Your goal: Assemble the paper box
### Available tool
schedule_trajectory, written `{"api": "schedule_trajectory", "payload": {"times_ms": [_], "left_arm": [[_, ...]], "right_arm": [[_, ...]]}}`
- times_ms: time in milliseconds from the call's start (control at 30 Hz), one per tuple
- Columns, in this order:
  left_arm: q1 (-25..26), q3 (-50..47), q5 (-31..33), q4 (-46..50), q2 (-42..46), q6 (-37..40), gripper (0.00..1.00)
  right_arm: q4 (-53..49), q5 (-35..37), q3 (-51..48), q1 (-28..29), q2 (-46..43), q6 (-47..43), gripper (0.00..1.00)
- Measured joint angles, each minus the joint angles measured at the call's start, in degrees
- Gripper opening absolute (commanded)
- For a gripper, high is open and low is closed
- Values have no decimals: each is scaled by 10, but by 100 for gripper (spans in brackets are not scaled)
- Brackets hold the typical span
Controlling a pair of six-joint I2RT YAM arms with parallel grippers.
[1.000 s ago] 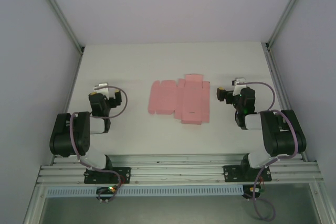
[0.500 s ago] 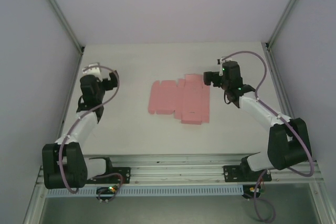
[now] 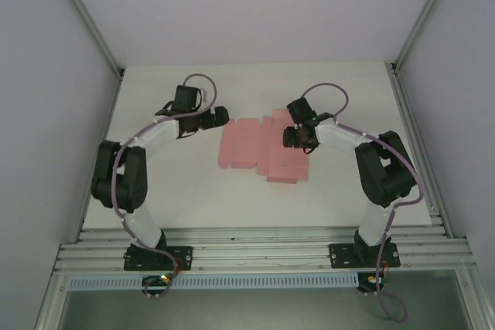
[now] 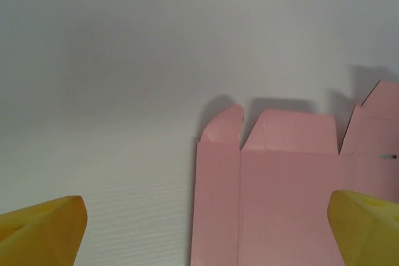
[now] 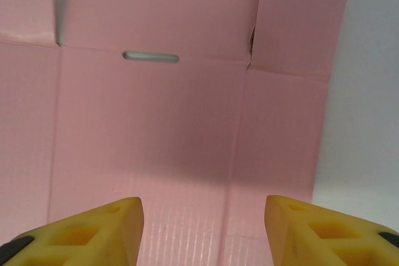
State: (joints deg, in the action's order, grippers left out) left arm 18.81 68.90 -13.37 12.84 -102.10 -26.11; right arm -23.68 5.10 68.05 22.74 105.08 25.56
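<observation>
Paper box [image 3: 263,148]: an unfolded pink cut-out sheet, flat on the white tabletop [image 3: 193,183], near the middle of the top view and a little right of centre. Creases and flaps are visible; no panel is raised.

Left pincer [image 3: 219,116]: sits just beside the sheet's upper left edge, its arm reaching in from the left of the frame. In the left wrist view the yellow fingers [image 4: 40,232] sit in the two lower corners, spread wide, gripping nothing. The sheet's left flaps lie ahead between them, one rounded tab at the top.

Right pincer [image 3: 298,138]: over the upper right part of the sheet. In the right wrist view its fingertips [image 5: 87,232] stand well apart with only pink card between, nothing gripped. A narrow slot [image 5: 151,57] shows on a crease in the upper left of that frame, and bare tabletop runs down the right edge. Whether the fingertips touch the card cannot be told.
</observation>
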Motion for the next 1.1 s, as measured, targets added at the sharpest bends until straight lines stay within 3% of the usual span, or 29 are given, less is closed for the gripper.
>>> {"api": "schedule_trajectory", "payload": {"times_ms": [433,833,1033,1100], "left_arm": [[2,22,-154,47,-89,-25,100],[3,27,-269,69,-104,-4,98],[0,-5,-341,5,-103,-21,91],[-3,-21,-365,-33,-101,-38,80]], "right_arm": [[2,-15,-10,-23,27,19,52],[27,-34,-18,-32,28,17,48],[49,-37,-31,-34,25,17,48],[64,-41,-42,-34,19,16,48]]}}
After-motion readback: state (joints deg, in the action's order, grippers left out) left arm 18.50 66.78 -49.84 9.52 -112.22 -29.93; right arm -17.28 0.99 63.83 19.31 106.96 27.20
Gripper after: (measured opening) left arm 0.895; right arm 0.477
